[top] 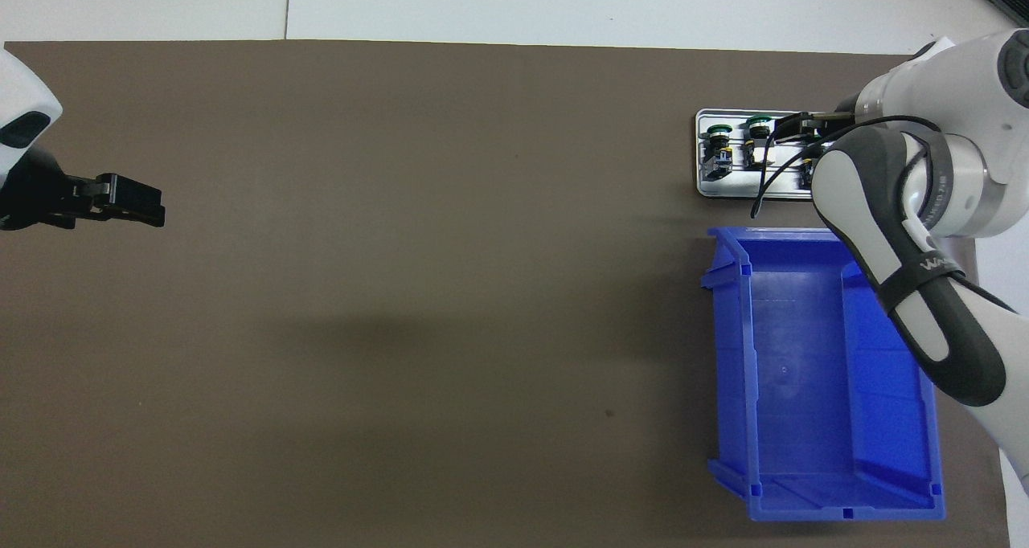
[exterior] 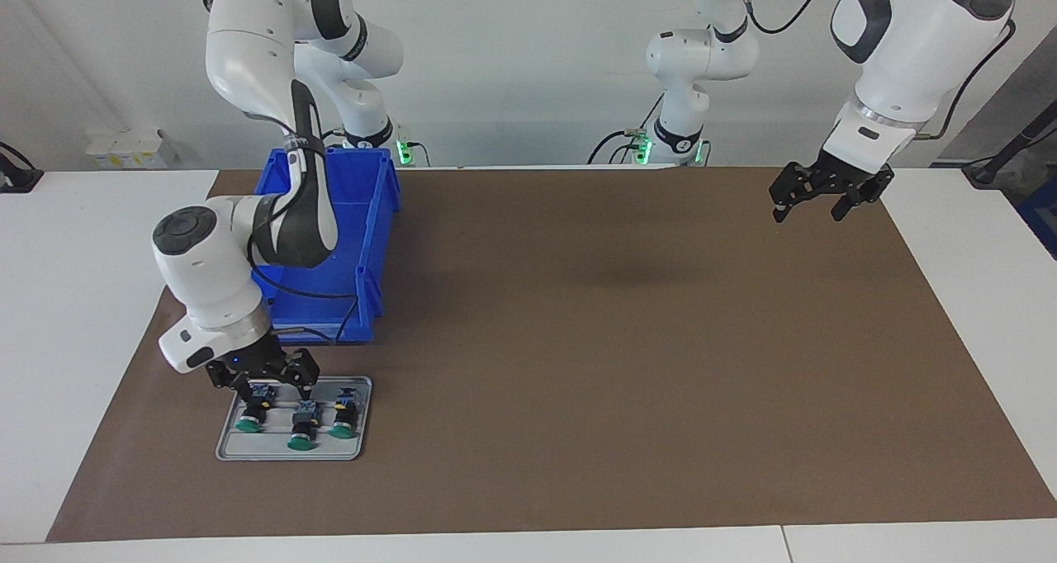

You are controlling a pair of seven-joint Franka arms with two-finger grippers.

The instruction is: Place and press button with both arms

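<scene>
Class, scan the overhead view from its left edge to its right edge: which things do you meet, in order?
left gripper → grey tray of green buttons → blue bin → right arm

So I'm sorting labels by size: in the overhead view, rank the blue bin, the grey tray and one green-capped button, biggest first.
1. Blue bin, by far the largest.
2. Grey tray, partly covered by the right arm.
3. Button, smallest.
The bin lies nearer the camera, but the gap is too wide to change the order.

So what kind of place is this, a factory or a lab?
Most likely a robotics lab workbench: two white arms, right gripper over a grey tray of green-capped buttons, left gripper waiting over a brown mat, a blue bin beside the tray.
</scene>
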